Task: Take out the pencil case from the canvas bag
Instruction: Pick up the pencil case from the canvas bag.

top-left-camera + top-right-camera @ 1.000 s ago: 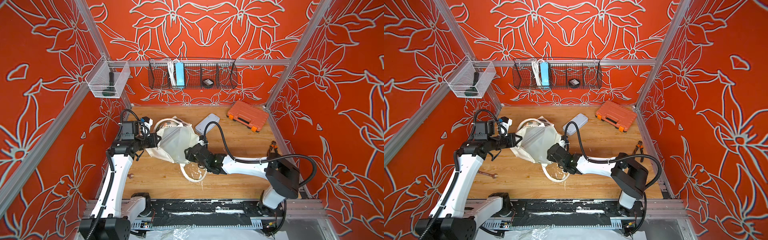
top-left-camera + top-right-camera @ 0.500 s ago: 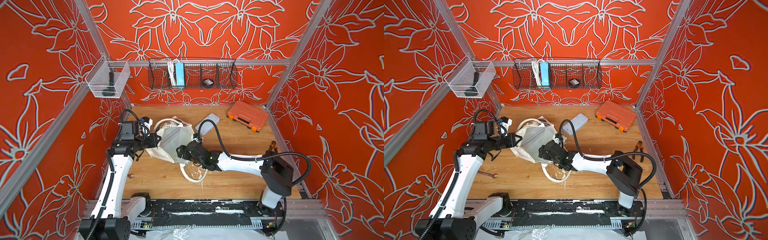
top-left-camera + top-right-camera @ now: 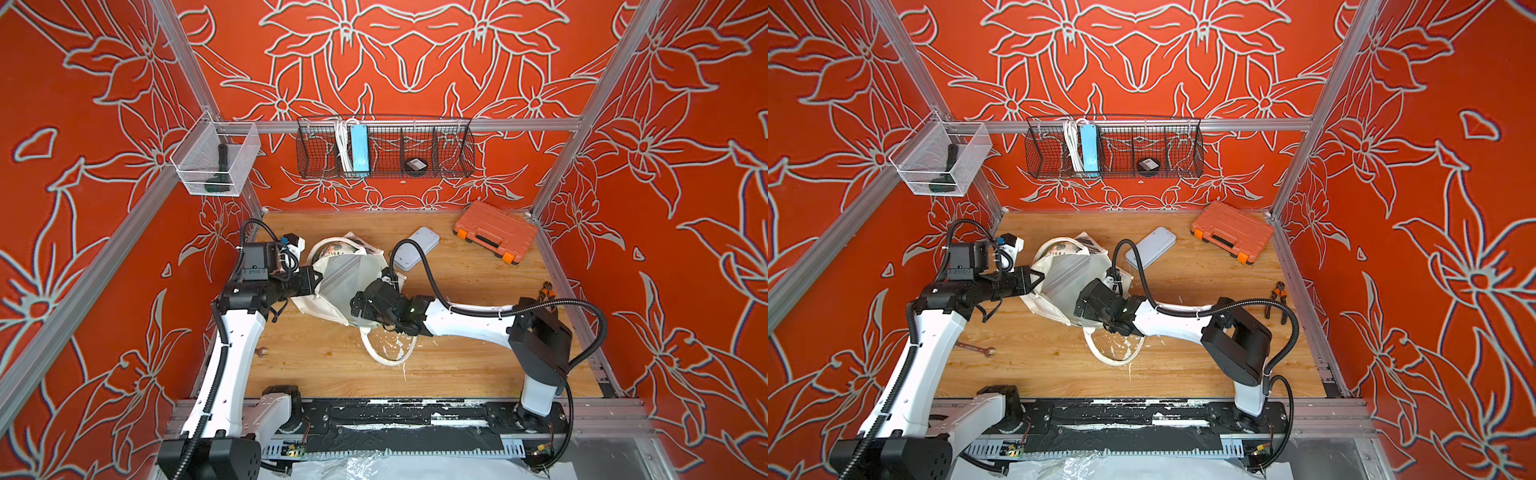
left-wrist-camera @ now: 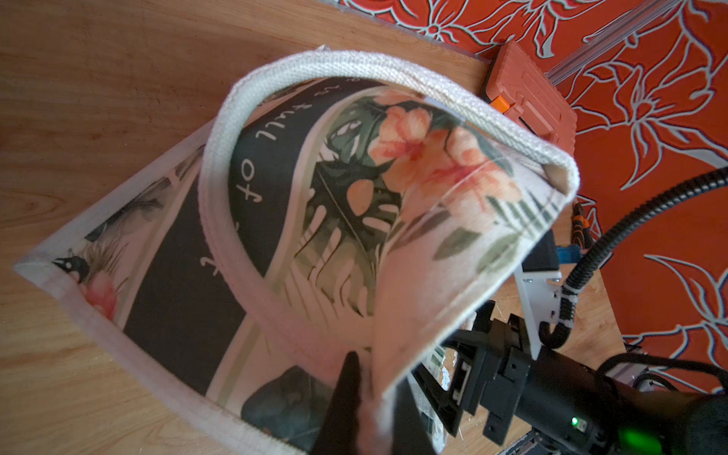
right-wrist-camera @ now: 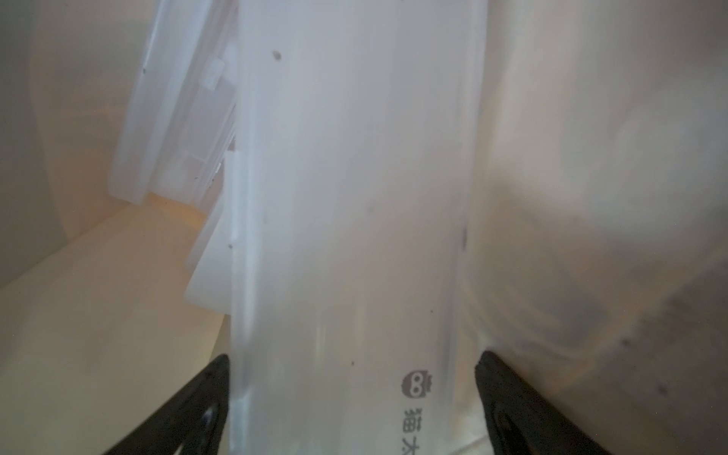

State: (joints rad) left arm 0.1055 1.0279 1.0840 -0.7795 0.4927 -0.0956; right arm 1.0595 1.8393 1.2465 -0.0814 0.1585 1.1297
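Within the last second the right pincer (image 5: 352, 366) has been pushed deeper into the canvas bag (image 3: 345, 274) from its 4 o'clock side and spread wide. The frosted pencil case (image 5: 354, 197), not yet taken out of the bag, is now straddled, so closing is judged next. The bag's rim is kept pinched by the left pincer (image 3: 309, 282) at 9 o'clock; on the wooden desk (image 3: 457, 353) an orange toolbox (image 3: 494, 232) lies at 2 o'clock, with red flowered walls (image 3: 415, 62) all round.

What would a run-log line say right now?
left gripper: shut on canvas bag, holding it open | right gripper: open inside bag, astride frosted pencil case | status: not yet out
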